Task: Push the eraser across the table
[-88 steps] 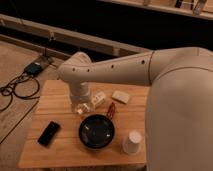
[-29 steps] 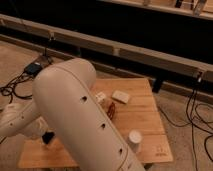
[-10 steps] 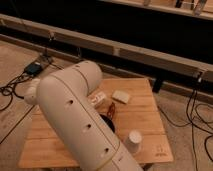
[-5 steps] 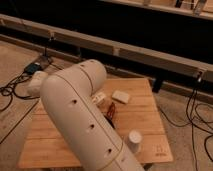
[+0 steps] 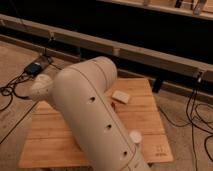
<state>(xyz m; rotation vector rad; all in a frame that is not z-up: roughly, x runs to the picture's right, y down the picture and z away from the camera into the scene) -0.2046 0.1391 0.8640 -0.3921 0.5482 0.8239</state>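
Note:
My big white arm [image 5: 95, 115] reaches from the bottom right up and to the left across the light wooden table [image 5: 55, 142], with its elbow joint [image 5: 42, 89] over the table's back left edge. The gripper is hidden behind the arm and does not show. The black eraser does not show either; the arm covers the middle of the table. A pale cream rectangular block [image 5: 121, 96] lies on the back right part of the table.
A white cup [image 5: 135, 136] stands at the table's front right, close against the arm. Cables [image 5: 12, 90] and a small blue device [image 5: 36, 66] lie on the floor to the left. More cables [image 5: 197, 112] lie to the right. A long low ledge [image 5: 150, 52] runs behind the table.
Over the last second the arm's elbow has shifted a little to the right and toward the back of the table. The cream block and the cup have not moved.

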